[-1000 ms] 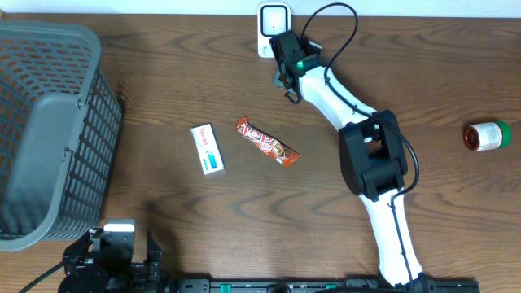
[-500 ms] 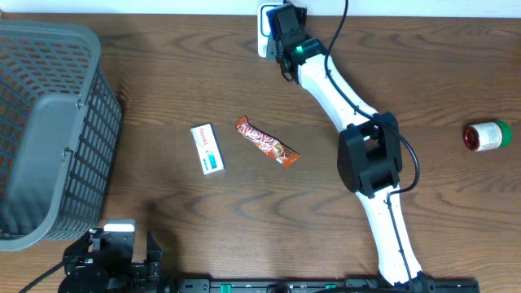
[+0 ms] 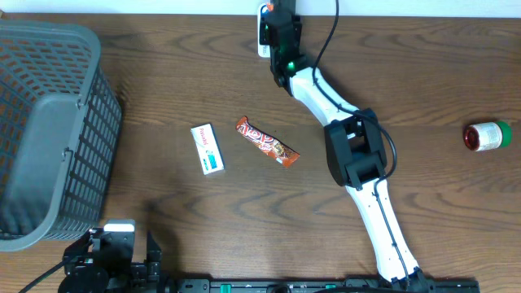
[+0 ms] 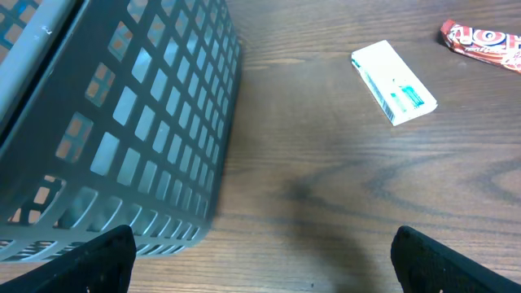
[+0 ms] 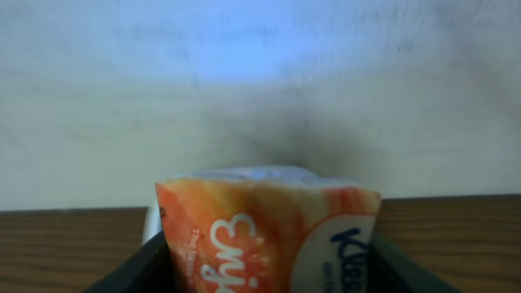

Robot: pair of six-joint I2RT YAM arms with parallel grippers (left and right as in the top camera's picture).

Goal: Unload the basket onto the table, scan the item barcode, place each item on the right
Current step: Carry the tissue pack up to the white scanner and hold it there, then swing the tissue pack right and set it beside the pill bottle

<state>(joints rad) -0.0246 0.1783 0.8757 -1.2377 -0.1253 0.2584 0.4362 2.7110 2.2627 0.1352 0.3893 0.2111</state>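
Note:
In the right wrist view, an orange tissue pack with white and blue lettering fills the space between my right gripper's dark fingers, which are shut on it. A white scanner peeks out just behind the pack, against the pale wall. From overhead, the right gripper sits at the table's back edge, right over the scanner, and the pack is hidden under it. My left gripper stands wide open and holds nothing, high over the wood beside the basket.
A grey mesh basket takes up the left side and looms in the left wrist view as the basket. A white and teal box and a red candy bar lie mid-table. A red and green bottle lies far right.
My right arm has carried the pack toward the back edge and slightly left, from beside the scanner to directly over it. The left arm has not moved.

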